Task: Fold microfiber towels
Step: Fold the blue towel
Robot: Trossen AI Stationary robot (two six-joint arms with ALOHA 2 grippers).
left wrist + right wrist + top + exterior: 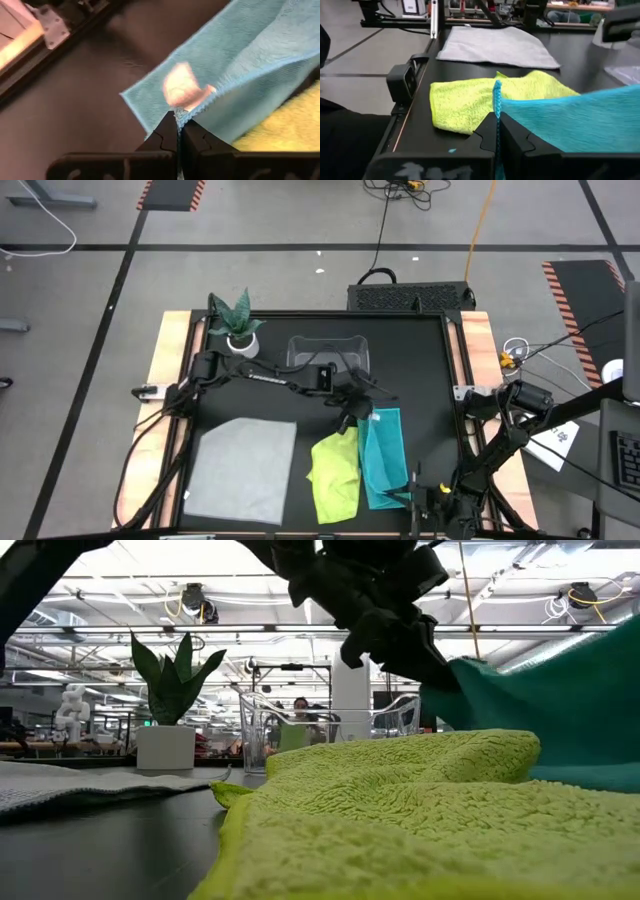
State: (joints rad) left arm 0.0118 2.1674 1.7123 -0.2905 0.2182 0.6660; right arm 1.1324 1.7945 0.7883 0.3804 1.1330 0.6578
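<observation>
A: Left gripper pinched on far corner of teal towel; right gripper pinched on near corner. Probably best: keep that edge taut, lift level, lay over evenly.

B: Grey towel flat at left, yellow-green towel rumpled beside teal. Clear bin apparently empty.

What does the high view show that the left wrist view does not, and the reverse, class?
Only the high view shows the grey towel lying flat, the plant, the clear bin and the right gripper. Only the left wrist view shows the left gripper shut on the teal towel at its hem. Both show the teal and yellow-green towel.
</observation>
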